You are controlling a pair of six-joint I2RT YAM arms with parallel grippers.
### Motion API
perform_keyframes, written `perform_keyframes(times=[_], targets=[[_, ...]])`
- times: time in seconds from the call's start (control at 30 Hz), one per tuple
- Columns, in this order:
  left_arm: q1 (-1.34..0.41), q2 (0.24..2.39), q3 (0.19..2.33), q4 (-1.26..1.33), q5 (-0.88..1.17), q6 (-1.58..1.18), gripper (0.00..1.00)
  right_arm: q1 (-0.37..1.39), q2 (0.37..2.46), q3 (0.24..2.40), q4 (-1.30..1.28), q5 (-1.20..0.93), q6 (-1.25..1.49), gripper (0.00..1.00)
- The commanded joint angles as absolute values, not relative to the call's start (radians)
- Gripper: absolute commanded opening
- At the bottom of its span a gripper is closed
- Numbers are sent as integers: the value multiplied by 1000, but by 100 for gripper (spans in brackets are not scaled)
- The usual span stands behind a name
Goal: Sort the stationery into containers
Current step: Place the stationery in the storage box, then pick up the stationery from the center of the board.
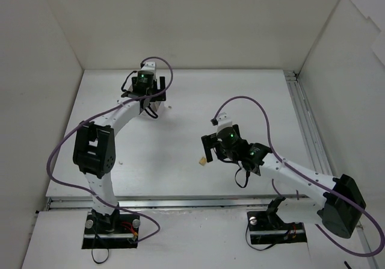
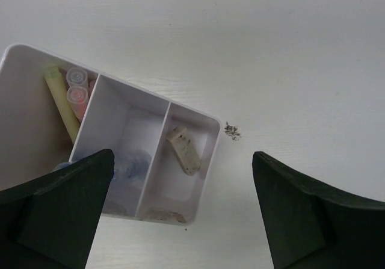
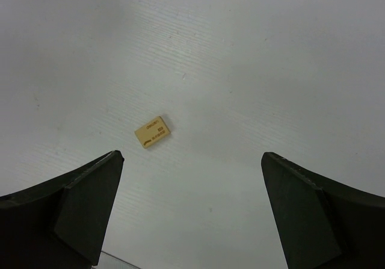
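Observation:
In the left wrist view a white container [image 2: 191, 110] with three side-by-side compartments lies on the table. Its left compartment holds a yellow pen [image 2: 60, 97] and pink capped pens [image 2: 77, 89]. A blue-and-white tube [image 2: 131, 163] lies in the middle one, and a worn tan eraser [image 2: 183, 150] in the right one. My left gripper [image 2: 181, 157] hangs open above the box, holding nothing. My right gripper [image 3: 192, 156] is open over bare table, with a small tan eraser [image 3: 152, 132] lying just ahead of its left finger. From above, that eraser [image 1: 204, 160] sits beside the right gripper [image 1: 218, 148].
Dark crumbs [image 2: 231, 130] lie on the table just right of the box. White walls enclose the table at the back and both sides. From above, the left gripper [image 1: 146, 94] hides most of the box at the back, left of centre.

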State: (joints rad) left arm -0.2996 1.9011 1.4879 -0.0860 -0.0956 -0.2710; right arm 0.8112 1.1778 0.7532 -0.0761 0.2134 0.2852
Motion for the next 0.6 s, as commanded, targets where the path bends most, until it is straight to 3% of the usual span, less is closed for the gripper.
perform_keyframes(times=[0.0, 0.23, 0.43, 0.57], targets=[[-293, 1754, 1496, -84, 27, -291, 99, 807, 1236, 758, -60, 130, 265, 98], [-293, 1475, 1308, -106, 166, -399, 100, 818, 1431, 830, -52, 115, 342, 98], [-325, 1208, 1063, -103, 109, -462, 100, 879, 1542, 896, -104, 294, 615, 98], [-334, 1089, 1008, -147, 34, -482, 100, 914, 1639, 959, -138, 321, 814, 98]])
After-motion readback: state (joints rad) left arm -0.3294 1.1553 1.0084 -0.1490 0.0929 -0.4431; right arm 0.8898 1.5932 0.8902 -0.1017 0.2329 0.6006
